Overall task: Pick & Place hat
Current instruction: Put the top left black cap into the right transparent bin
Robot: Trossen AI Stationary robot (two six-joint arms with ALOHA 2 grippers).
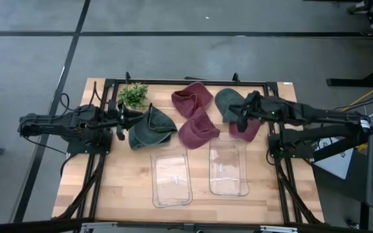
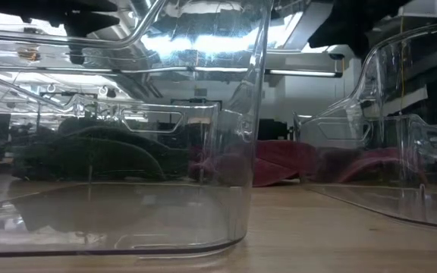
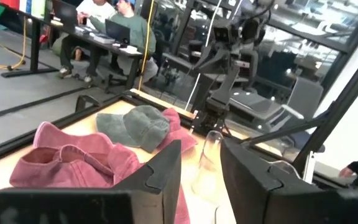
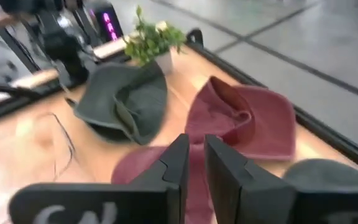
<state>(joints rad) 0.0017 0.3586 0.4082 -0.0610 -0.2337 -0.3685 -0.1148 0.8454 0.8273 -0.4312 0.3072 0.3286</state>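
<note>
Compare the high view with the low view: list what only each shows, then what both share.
Only the high view: both arms in full, the left gripper at the near green hat, the right gripper over the far green hat, and the small plant.
Only the low view: the room behind the table, seen through the bin walls.
Both: parts of both arms, the two clear bins, and green and maroon hats on the wooden table.

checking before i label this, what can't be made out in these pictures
- High view: left gripper fingertips, dark against the green hat.
- High view: red hat, mostly under the right gripper.
- Low view: hats blurred behind the clear bin; no gripper identifiable.
</note>
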